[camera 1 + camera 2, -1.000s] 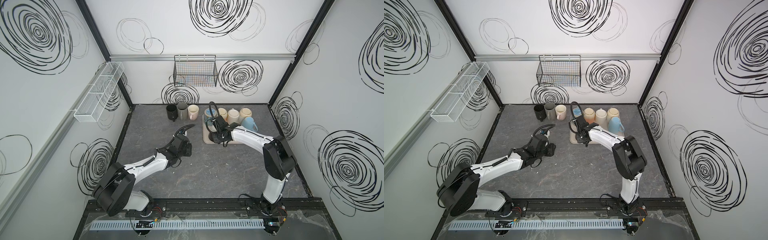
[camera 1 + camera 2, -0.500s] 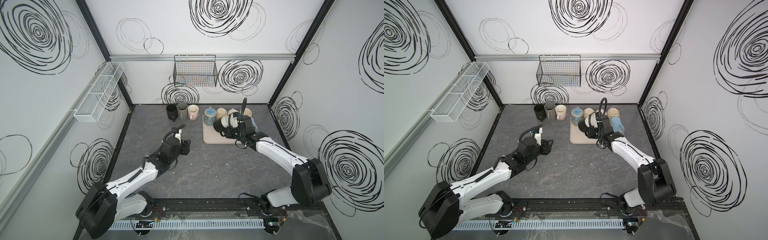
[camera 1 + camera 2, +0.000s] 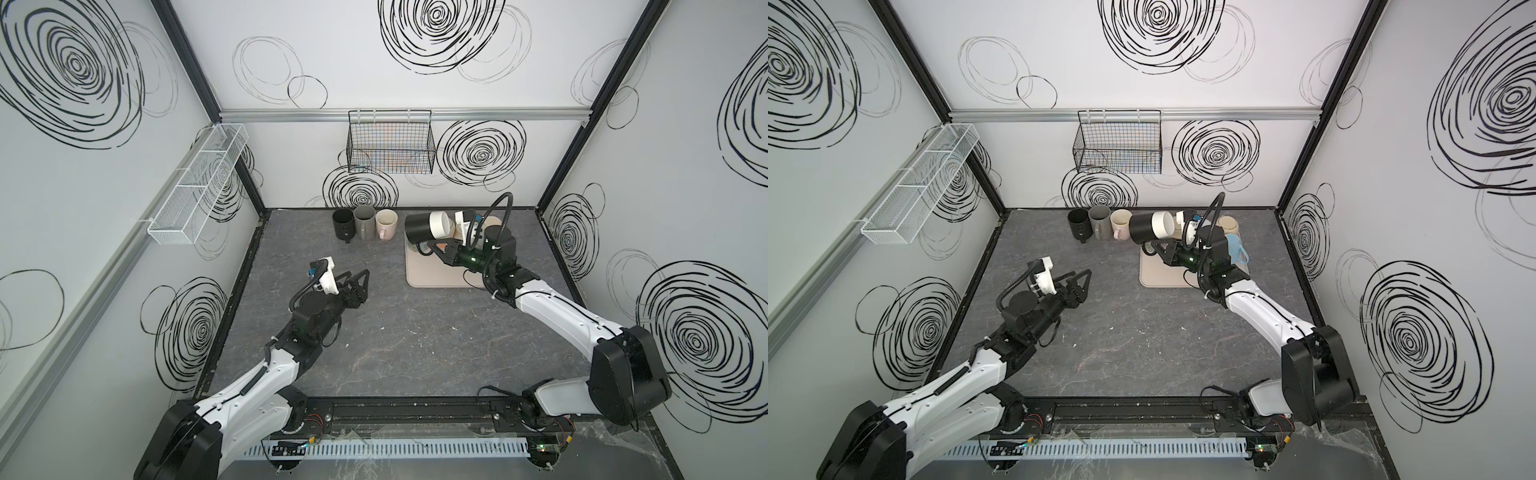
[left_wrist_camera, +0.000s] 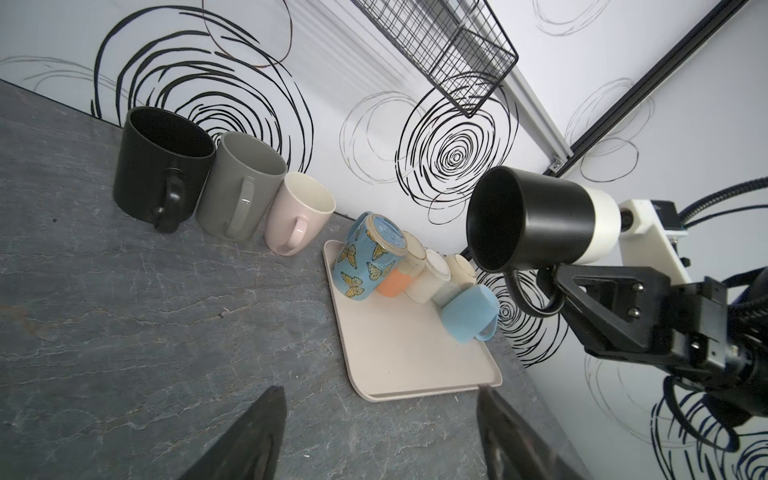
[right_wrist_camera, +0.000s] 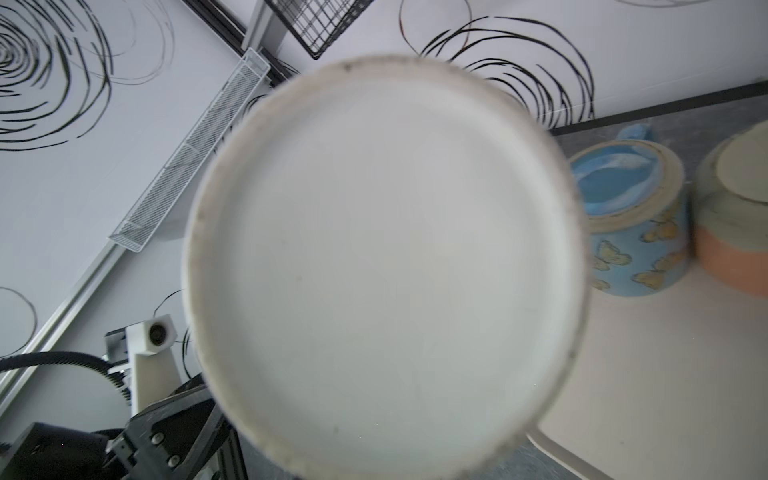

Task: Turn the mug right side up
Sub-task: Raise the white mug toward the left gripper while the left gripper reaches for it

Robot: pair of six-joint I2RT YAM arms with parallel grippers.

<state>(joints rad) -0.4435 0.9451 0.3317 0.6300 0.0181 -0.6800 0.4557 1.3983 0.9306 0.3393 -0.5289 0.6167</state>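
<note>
over the grey table [image 3: 415,332], mug's [image 3: 428,226] long axis lies level, mouth leftward.

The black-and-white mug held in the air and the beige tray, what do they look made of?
Black-and-white mug: probably ceramic, satin black glaze with a white base band; its foot ring looks rough, unglazed. Beige tray: likely plastic or melamine, matte; thin moulded rim, rounded corners, no glare.

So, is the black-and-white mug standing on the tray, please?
No, the right gripper holds the mug sideways in the air by its handle.
</note>
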